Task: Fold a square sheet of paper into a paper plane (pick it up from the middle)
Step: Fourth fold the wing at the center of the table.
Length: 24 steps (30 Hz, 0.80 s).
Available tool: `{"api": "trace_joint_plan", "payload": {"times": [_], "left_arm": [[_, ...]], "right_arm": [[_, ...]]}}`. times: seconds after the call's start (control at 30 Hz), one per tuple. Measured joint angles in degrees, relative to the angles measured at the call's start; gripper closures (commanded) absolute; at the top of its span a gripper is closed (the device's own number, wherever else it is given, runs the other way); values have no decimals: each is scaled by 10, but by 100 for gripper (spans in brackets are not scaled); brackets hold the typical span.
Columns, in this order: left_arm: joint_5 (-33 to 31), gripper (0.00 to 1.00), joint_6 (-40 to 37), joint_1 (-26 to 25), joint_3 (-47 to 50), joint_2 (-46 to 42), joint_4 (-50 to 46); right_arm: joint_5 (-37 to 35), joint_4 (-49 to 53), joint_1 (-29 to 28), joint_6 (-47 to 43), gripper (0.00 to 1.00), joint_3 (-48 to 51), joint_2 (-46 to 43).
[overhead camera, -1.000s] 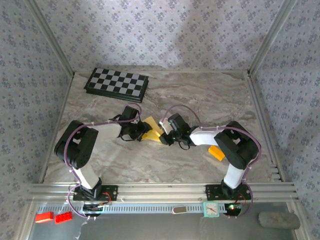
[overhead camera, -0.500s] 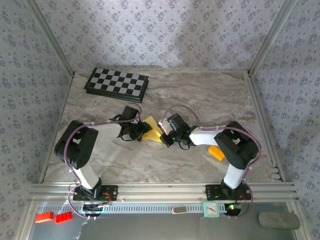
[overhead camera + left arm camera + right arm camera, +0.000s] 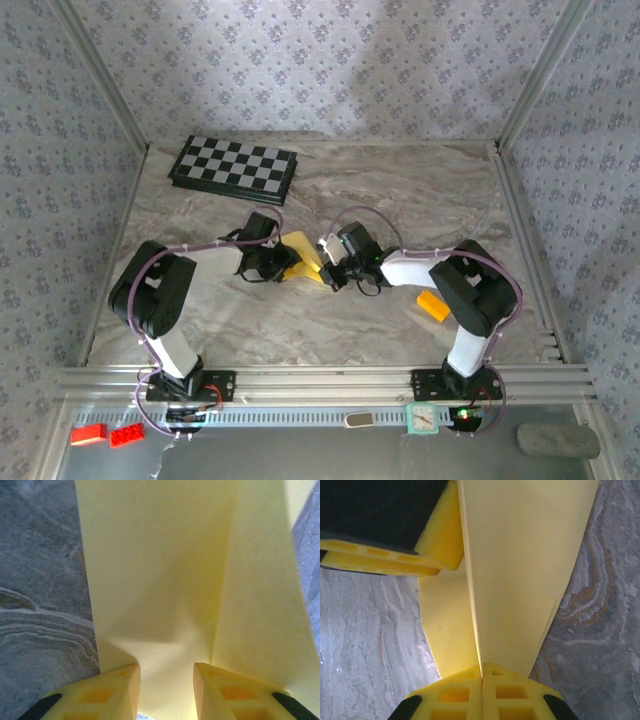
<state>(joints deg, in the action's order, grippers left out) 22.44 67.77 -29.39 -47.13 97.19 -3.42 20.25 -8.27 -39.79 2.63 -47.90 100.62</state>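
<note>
blocked: checkerboard [image 3: 234,168] (far left), block [image 3: 433,306], paper [image 3: 303,265] | front: seemingly free

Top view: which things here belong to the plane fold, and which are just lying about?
In the job: paper; right gripper, shut on it; left gripper, jaws open around it.
Lying about: checkerboard; orange block; red bricks; clock.
</note>
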Motion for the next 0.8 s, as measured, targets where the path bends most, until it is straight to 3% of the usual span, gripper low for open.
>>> {"api": "trace_joint_plan", "payload": {"times": [0.33,0.8], "left_arm": [[-21,69,-32,0,0,-43,-33],[-6,59,-39,-15,0,-25,-6]], "right_arm": [[47,4,8,24,94,-7,19],[100,3,33,56,94,-8,35]]}}
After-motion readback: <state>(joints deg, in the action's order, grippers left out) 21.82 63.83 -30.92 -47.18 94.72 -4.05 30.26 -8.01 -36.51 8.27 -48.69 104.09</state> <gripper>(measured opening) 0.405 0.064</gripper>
